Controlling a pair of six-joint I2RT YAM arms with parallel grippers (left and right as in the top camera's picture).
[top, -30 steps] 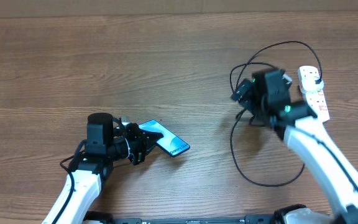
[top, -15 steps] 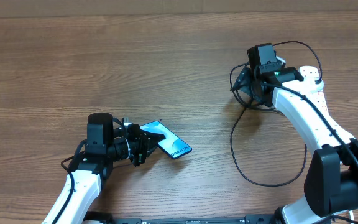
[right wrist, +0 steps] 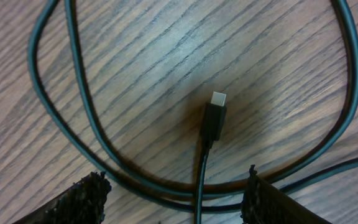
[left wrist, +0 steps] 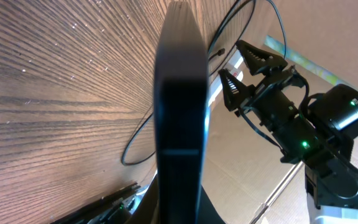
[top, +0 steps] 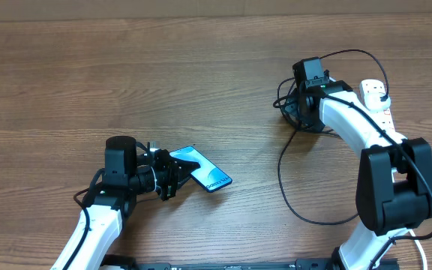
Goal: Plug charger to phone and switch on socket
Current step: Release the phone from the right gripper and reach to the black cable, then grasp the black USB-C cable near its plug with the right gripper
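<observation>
The phone [top: 203, 171], with its light blue screen, is held tilted on its edge well above the table by my left gripper [top: 171, 178], which is shut on one end of it. In the left wrist view the phone [left wrist: 179, 112] shows edge-on. The charger's black cable [top: 280, 169] loops over the right side of the table. Its small connector tip [right wrist: 215, 115] lies on the wood, just ahead of my right gripper [right wrist: 176, 199]. That gripper [top: 291, 106] is open and hovers low over the cable, holding nothing. The white socket [top: 385, 116] lies at the far right, partly hidden by my right arm.
The table is brown wood grain. The cable loops [right wrist: 73, 99] curve round the connector tip on both sides. My right arm [top: 381, 172] stretches from the front edge up to the socket area. The right gripper also shows in the left wrist view [left wrist: 253, 74].
My right gripper has swung away from the front and to the left, coming down over the cable loops near the socket. The left gripper still holds the phone, barely shifted.
</observation>
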